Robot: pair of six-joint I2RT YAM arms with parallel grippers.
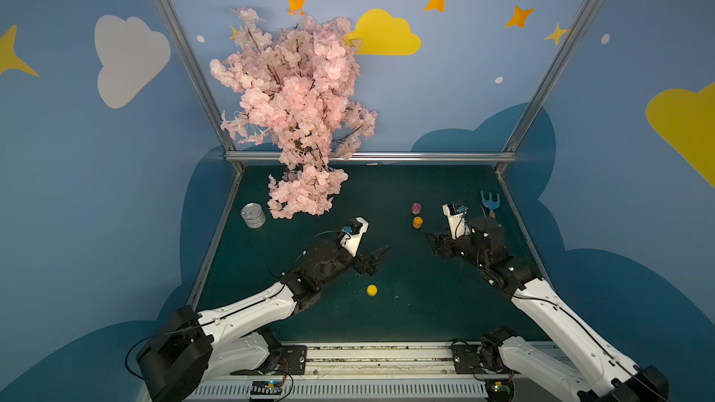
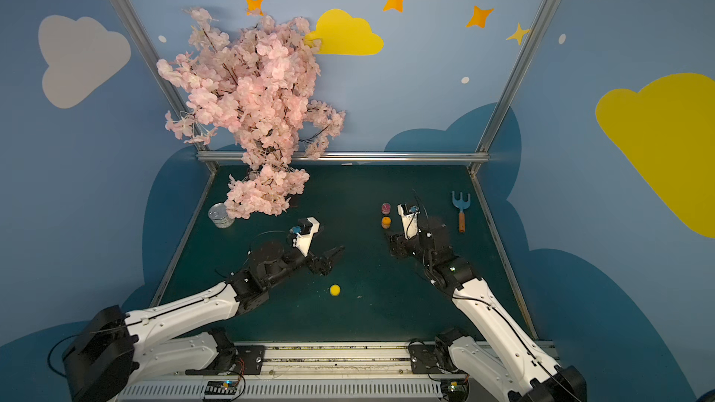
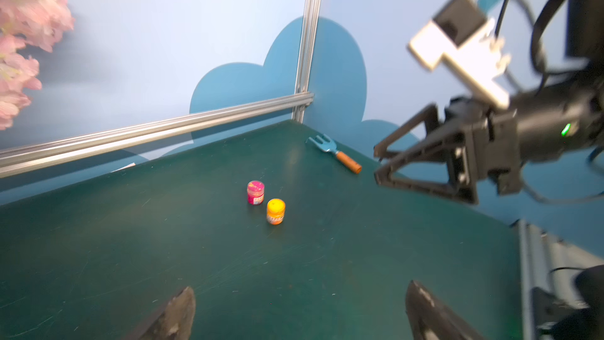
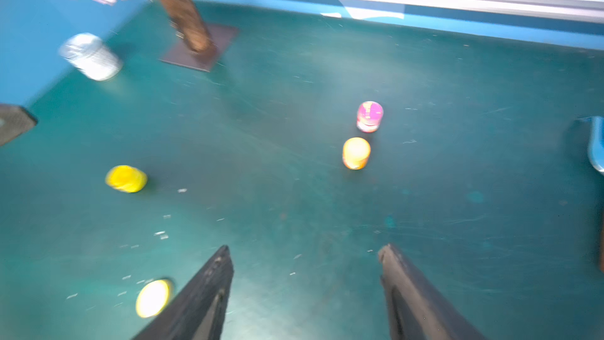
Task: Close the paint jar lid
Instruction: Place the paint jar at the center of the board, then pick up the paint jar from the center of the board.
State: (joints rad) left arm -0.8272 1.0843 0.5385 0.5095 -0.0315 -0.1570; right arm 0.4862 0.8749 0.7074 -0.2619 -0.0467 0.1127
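A small yellow paint jar (image 1: 372, 290) (image 2: 335, 290) (image 4: 126, 178) sits on the green mat toward the front, apart from both grippers. Whether a lid sits on it I cannot tell. A pale yellow round disc (image 4: 153, 298), lid-like, lies on the mat beside one finger of my right gripper. My left gripper (image 1: 377, 261) (image 3: 300, 302) hangs just behind the yellow jar, open wide and holding nothing. My right gripper (image 1: 433, 243) (image 4: 305, 253) is at the right, pointing left, open with only bare mat between its fingers.
A pink jar (image 1: 416, 208) and an orange jar (image 1: 417, 222), both capped, stand close behind the right gripper. A blue hand rake (image 1: 490, 203) lies at the back right. A tin can (image 1: 253, 216) and a pink blossom tree (image 1: 298, 110) stand at the back left.
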